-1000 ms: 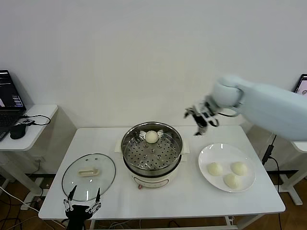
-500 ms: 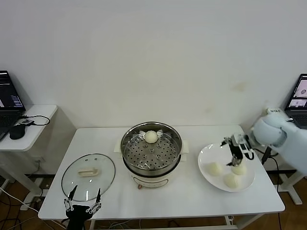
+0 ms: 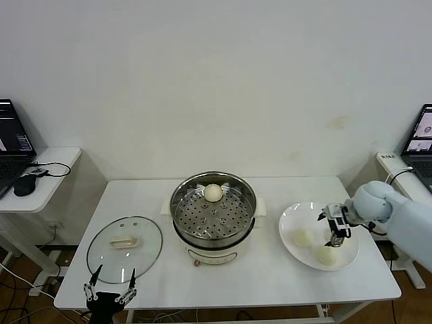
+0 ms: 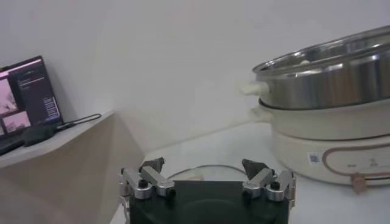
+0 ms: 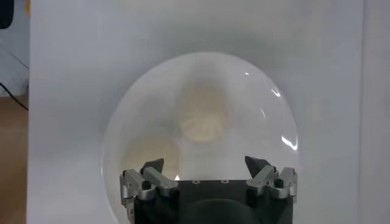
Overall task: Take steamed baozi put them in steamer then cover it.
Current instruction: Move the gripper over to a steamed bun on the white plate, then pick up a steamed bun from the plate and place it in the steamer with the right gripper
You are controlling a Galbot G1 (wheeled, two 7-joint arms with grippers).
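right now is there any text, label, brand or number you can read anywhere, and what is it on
None can be read.
Steamer: a small square code mark and faint print on its white base, too small to read.
Left laptop: lit screen with windows, content too blurred to read.
Right laptop: screen shows a picture, no legible text.
Baozi, plate and glass lid: no markings visible.
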